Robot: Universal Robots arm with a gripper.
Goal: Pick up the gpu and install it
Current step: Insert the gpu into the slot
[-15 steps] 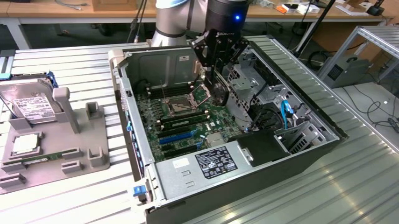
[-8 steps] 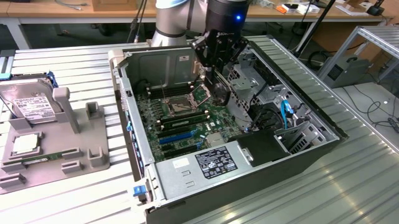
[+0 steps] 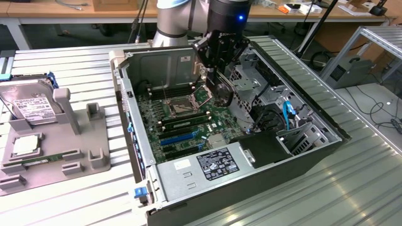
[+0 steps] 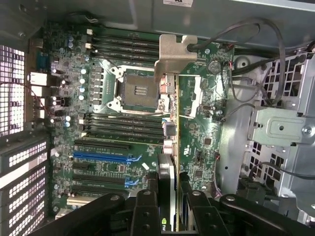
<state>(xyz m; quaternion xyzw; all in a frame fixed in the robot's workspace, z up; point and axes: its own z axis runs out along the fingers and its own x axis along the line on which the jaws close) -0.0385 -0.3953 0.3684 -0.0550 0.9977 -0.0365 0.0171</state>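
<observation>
One arm (image 3: 182, 19) reaches down into an open case (image 3: 264, 183) that lies on its side on a table (image 3: 75, 197) made of long metal strips. At the end of the arm is a black gripper (image 3: 217, 66). Its two fingers (image 4: 146, 211) are pressed on the gpu (image 3: 224, 92), one on each flat side, so the gripper is pinching it.

From the exterior view, the gpu hangs down from the gripper as a thin, dark card. It is inside the case, over the green board (image 3: 150, 113) and near the middle of it. In the wrist view the gpu (image 4: 170, 128) is seen from its thin edge. It runs from between the fingers out to its silver bracket (image 4: 174, 51) at the far end. The bracket sits just beside the square socket (image 4: 139, 91). I cannot tell if the gpu touches the board.

One blue slot lies on the board near the gripper, with long black slots beside it.

Well apart from the case, on the exterior view's left, a grey holder (image 3: 94, 160) rests on the table. A silver hard drive (image 3: 28, 101) with a white label leans in it.
</observation>
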